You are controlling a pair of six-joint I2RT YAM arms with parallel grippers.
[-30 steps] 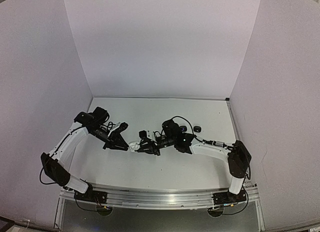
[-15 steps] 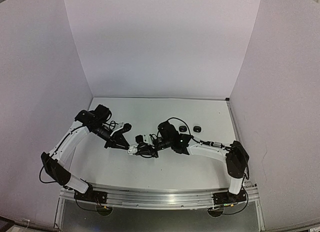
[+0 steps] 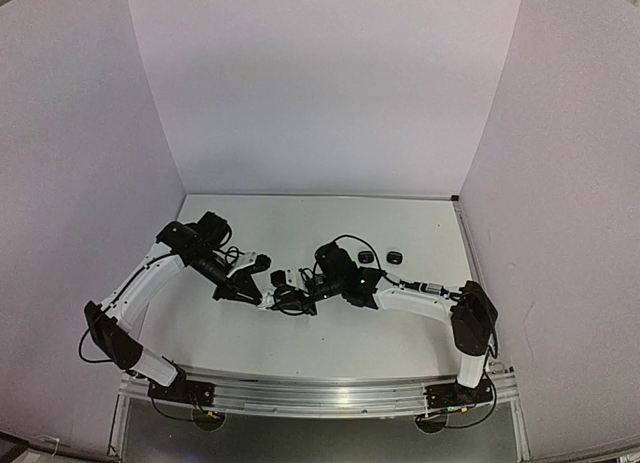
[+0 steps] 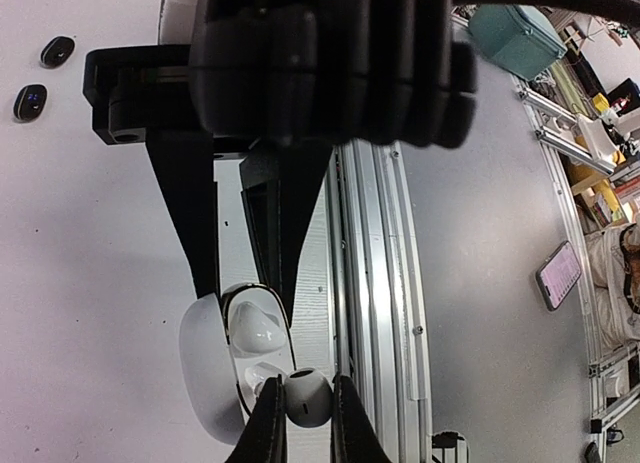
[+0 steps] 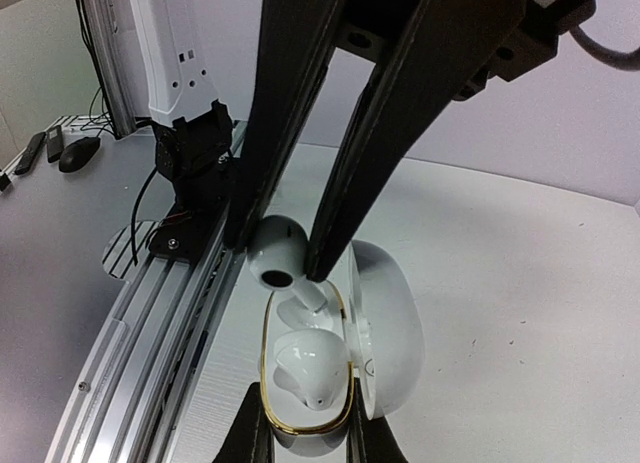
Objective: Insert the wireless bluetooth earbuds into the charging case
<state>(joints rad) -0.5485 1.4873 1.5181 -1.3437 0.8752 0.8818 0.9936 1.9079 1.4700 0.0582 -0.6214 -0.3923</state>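
White earbud (image 5: 275, 251) is pinched by its head in the left gripper (image 4: 306, 411), jaws narrow and clamped on it. It sits just above the charging case (image 5: 268, 375), at the end away from the right gripper (image 5: 305, 441), stem angled down toward the free well. Stem tip looks at or just inside the mouth, can't tell the depth. Second earbud (image 5: 305, 368) is seated in the well at the case's other end, so my read is this is the last bud for this case. Lid (image 5: 395, 323) is open, swung to one side of the case, clear of the path. Right gripper is closed on the case body below the gold rim; can't tell if the case rests on the table (image 3: 300, 223). To do it well: line the stem up with the well axis before pushing, and correct with a small tilt, not force. Lower slowly. Right side should hold the case rigid, no twist. Left fingers straddle the head, so they probably meet the rim before full seat; let go once the stem is captured. Risk: bud pivots in the pinch or skids off past the case. Two black cases (image 3: 396, 256) lie well apart from the case, not in play.
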